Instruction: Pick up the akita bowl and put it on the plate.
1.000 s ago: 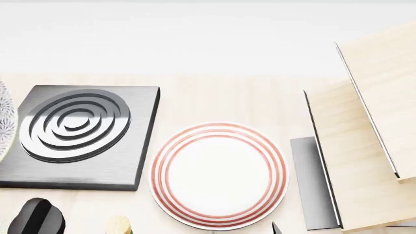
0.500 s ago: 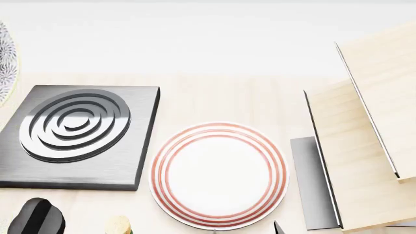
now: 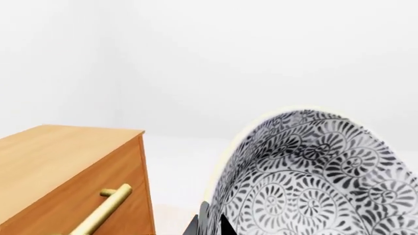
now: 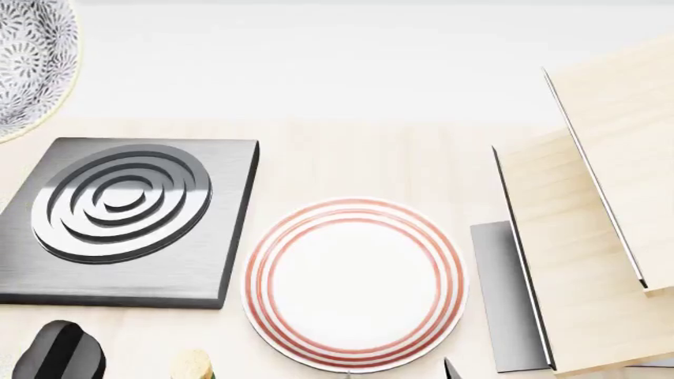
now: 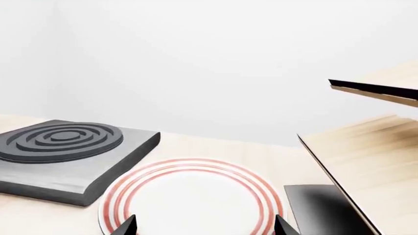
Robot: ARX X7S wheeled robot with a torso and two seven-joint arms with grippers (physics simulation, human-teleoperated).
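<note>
Left wrist view, akita bowl [image 3: 313, 181] clamped in left fingers [image 3: 210, 223], right fingers [image 5: 124, 226] apart over plate [image 5: 193, 198].

head view looks steeply down on table, right wrist view low, near table, both share plate [image 4: 353, 284] and burner [image 4: 126, 217], left wrist view close on akita bowl [image 3: 320, 178]

Kitchen: burner [image 4: 121, 207] on wooden counter [image 4: 368, 162]; drawer cabinet [image 3: 72, 176]

Right fingers [image 5: 127, 226] spread wide; left nearly together on bowl's rim.
</note>
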